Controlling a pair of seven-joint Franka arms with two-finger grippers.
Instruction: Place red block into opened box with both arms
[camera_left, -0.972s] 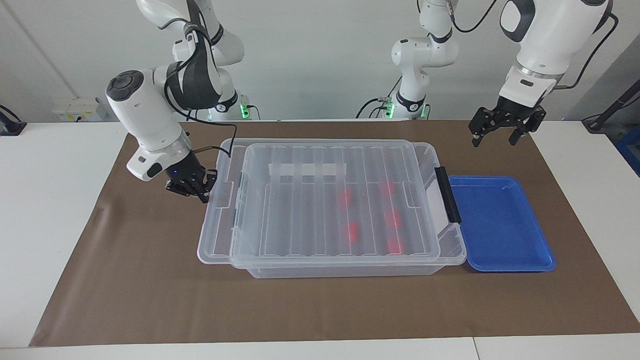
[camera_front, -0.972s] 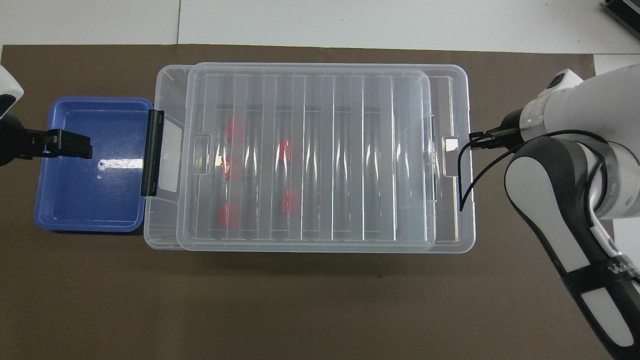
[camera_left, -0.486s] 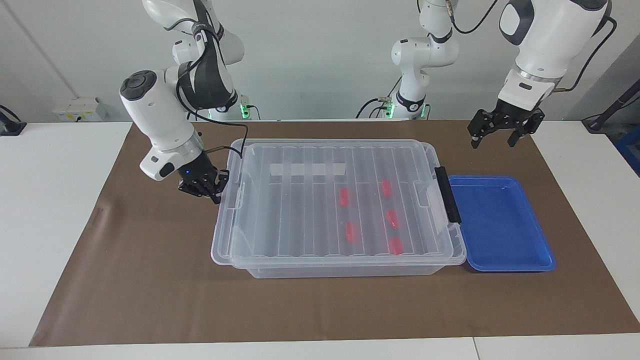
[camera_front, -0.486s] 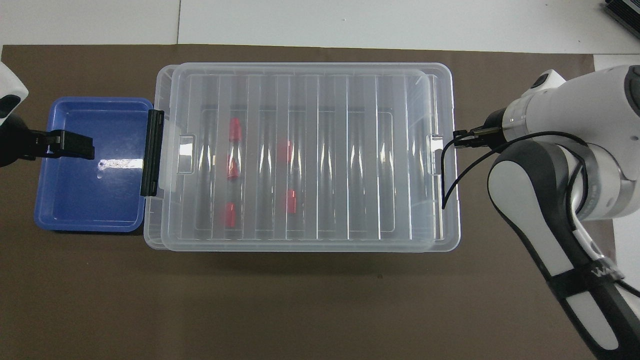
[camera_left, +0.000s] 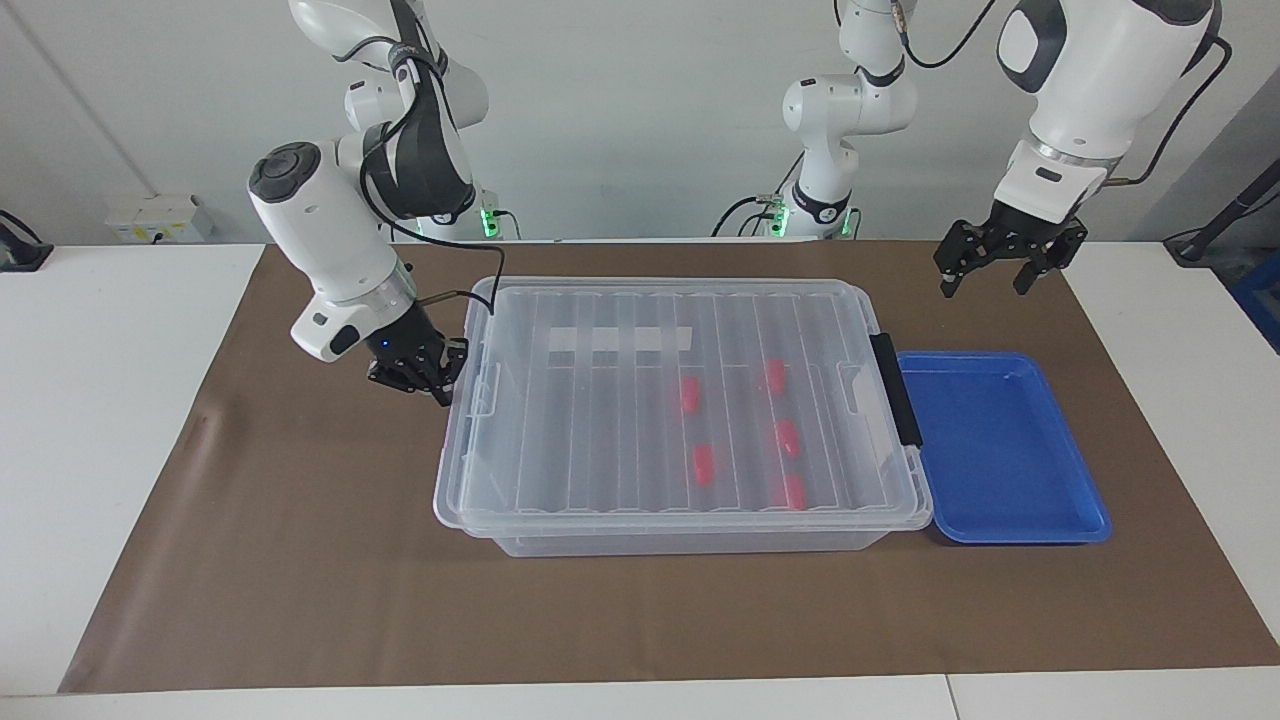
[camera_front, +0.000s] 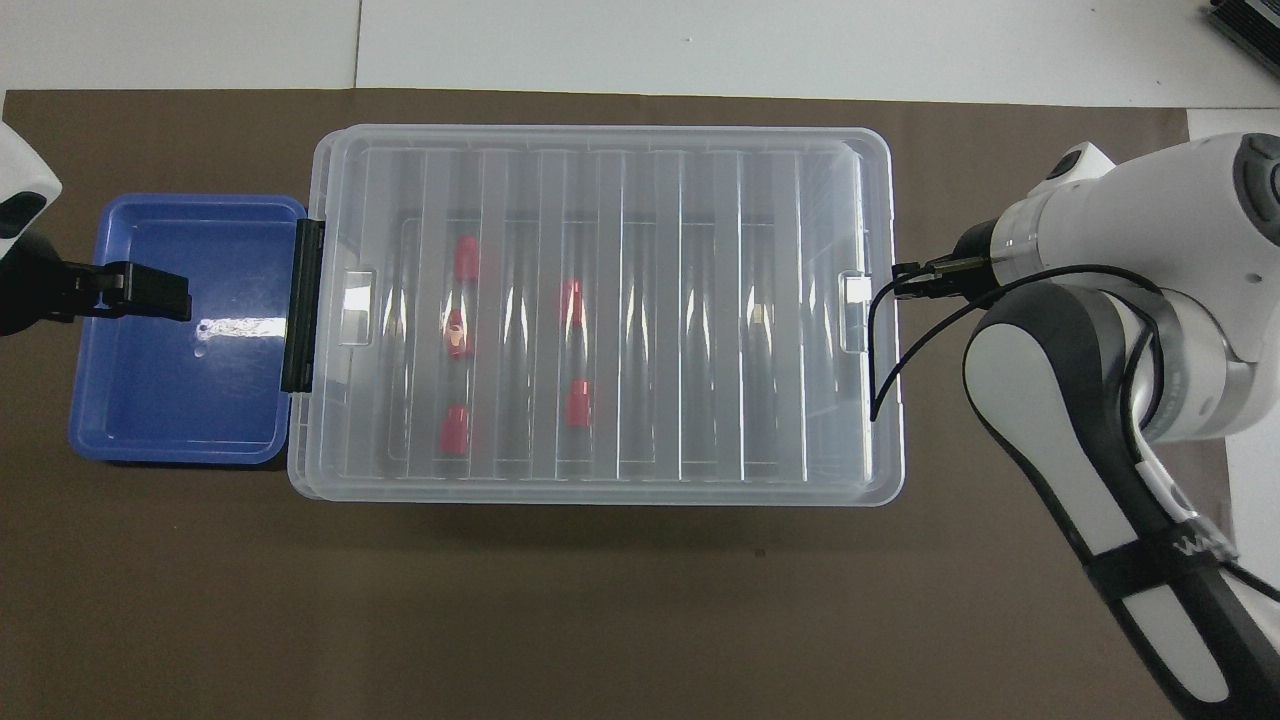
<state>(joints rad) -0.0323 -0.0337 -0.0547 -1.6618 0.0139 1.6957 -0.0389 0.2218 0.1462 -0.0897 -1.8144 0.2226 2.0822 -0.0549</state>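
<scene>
Five blocks are kept in the lidded box; a tray is set touching it, toward the left arm's end.

From my overhead camera, the white right arm's small black two-finger gripper shows beyond its own wrist. The left arm's black gripper is partly cut by the frame edge. The five small red plastic blocks show only as smears through the ribbed transparent lid of the large clear plastic storage bin; I cannot tell their exact shapes.
</scene>
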